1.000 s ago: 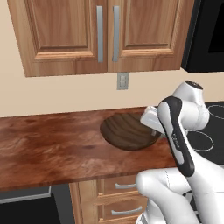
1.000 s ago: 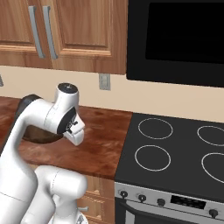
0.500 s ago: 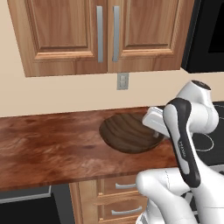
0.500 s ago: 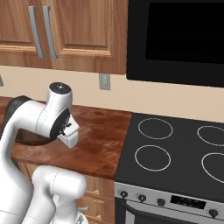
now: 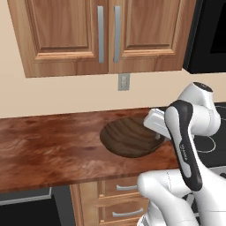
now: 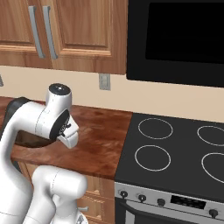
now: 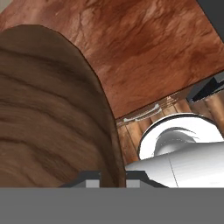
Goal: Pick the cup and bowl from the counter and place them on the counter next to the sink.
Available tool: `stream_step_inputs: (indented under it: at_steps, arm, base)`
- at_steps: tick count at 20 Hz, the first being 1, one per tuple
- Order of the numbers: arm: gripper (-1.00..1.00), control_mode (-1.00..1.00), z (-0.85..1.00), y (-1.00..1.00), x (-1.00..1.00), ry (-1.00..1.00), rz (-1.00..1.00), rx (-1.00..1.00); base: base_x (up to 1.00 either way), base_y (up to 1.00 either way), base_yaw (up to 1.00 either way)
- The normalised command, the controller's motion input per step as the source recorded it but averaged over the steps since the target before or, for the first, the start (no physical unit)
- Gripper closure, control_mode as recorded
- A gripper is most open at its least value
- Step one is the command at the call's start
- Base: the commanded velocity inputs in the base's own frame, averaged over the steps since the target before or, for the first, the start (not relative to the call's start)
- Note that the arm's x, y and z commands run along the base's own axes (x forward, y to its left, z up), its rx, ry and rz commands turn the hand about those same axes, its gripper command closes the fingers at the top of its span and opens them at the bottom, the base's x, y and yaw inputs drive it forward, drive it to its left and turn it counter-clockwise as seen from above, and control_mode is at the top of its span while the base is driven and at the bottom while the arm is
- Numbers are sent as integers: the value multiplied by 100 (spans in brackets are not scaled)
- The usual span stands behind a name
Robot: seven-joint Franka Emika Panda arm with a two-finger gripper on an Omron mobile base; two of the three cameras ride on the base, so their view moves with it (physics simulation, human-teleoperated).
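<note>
- While the bowl hangs above the counter, the gripper straddles its rim: in the hand view one fingertip is inside the wall and the other outside, with the rim between them.
- The jaws are clamped on the rim; the tips are mostly cut off at the bottom of the hand view.
- Bowl looks level, and its underside appears to be off the wood in the left base view, so judged already lifted.
- Progress judgement: bowl leg is at the carry stage; the rest of the carry and set-down beside the sink are left.
- Cup status unknown from these pictures, so that half cannot be called done or pending.
- Bowl interior: bare wood grain, nothing in it.
- Stovetop lies just right of the counter, burners bare.
- Wall cabinets above, doors closed.
</note>
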Motion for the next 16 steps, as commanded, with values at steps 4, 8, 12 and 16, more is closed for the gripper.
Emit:
stream_step_inputs:
  at_steps: [4, 8, 12, 16]
  arm:
    - [100, 100, 0, 0, 0, 0, 0, 0]
    - [100, 100, 0, 0, 0, 0, 0, 0]
    - [100, 100, 0, 0, 0, 0, 0, 0]
    - [100, 100, 0, 0, 0, 0, 0, 0]
  base:
    - [0, 0, 0]
    - [0, 0, 0]
    - [-35, 9, 0]
    - [-89, 23, 0]
